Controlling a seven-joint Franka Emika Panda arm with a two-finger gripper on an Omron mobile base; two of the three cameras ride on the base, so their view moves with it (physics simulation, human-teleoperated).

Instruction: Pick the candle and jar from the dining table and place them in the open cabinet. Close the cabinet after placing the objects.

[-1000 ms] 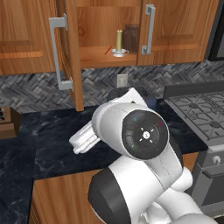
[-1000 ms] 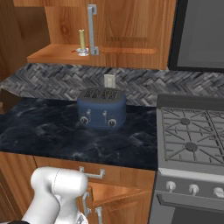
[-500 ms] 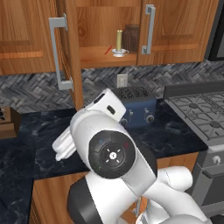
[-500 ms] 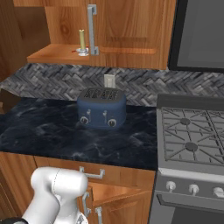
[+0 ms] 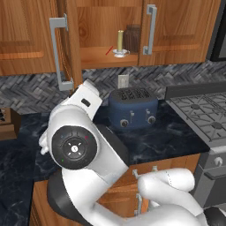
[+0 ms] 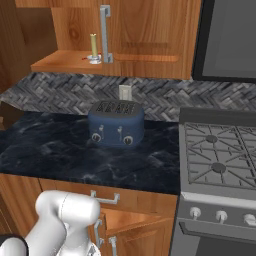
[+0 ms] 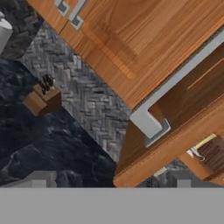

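Note:
The yellow candle (image 5: 119, 42) stands in its small white holder on the shelf of the open wood cabinet (image 5: 95, 57), with the dark brown jar (image 5: 132, 33) just behind it to the right. The right base view also shows the candle (image 6: 93, 46) on that shelf. In the hand view, rolled sideways, my gripper (image 7: 109, 181) is open with nothing between its fingertips (image 7: 37, 178). It faces the open cabinet door's silver handle (image 7: 168, 98), with the candle (image 7: 203, 142) and jar (image 7: 214, 153) at the lower right. The dining table is out of view.
A blue toaster (image 5: 132, 108) sits on the dark marble counter (image 6: 45, 150) under the cabinet. A knife block (image 7: 43, 98) stands at the counter's left. The stove (image 6: 220, 155) lies to the right, and the cabinet's right door (image 5: 181, 31) is shut.
My arm has swung left and down across the left base view, uncovering the toaster. The base, candle and jar have not moved.

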